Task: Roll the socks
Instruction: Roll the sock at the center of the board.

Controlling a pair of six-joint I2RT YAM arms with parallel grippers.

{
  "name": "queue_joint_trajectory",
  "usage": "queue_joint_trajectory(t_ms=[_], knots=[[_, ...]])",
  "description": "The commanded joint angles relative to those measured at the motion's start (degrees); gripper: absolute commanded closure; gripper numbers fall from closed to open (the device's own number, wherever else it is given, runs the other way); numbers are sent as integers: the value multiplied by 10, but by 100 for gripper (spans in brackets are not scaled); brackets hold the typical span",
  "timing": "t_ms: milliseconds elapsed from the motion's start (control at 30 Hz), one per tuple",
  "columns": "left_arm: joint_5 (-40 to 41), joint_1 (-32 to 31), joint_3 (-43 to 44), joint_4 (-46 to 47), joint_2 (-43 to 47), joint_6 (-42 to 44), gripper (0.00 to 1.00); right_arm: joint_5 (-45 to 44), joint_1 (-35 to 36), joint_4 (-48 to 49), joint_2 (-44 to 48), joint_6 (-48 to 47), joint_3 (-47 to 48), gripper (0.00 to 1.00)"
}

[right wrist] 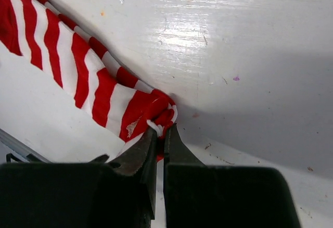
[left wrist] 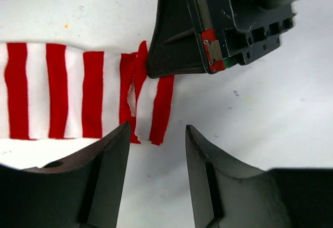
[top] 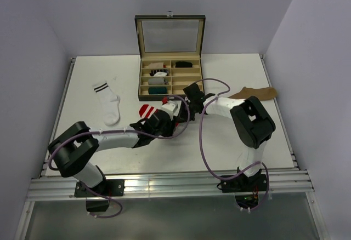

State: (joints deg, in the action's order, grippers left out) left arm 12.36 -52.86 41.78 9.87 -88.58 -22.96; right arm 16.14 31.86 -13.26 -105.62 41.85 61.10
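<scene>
Dark fingers (left wrist: pixel 104 181) of the left gripper (left wrist: pixel 157 134) stand apart, holding nothing, with their tips just beside the end of the red-and-white striped sock (left wrist: pixel 62 98), which lies on the white table (left wrist: pixel 270 113). At that same end the right gripper (right wrist: pixel 162 131) is pinched closed on the bunched fabric. Well apart on the table, a white sock (top: pixel 108 102) lies to the left and a tan sock (top: pixel 255 92) to the right of an open compartment box (top: pixel 170 36).

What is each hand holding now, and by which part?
The right hand pinches the red-and-white striped sock by the edge of one end. The left hand is open next to that end and holds nothing.
</scene>
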Motion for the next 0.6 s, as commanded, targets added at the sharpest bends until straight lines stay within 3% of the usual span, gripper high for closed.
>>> queue_joint_trajectory(t_ms=[0,267,567], knots=[[72,-24,26,37,-26,70,49,-36,0,-57,-17,-5,18,100],[164,-80,22,93,-58,129,51,-21,0,-51,-26,-4,21,100],[187,-101,37,97,-83,155,51,-6,0,-41,-31,-5,19,100]])
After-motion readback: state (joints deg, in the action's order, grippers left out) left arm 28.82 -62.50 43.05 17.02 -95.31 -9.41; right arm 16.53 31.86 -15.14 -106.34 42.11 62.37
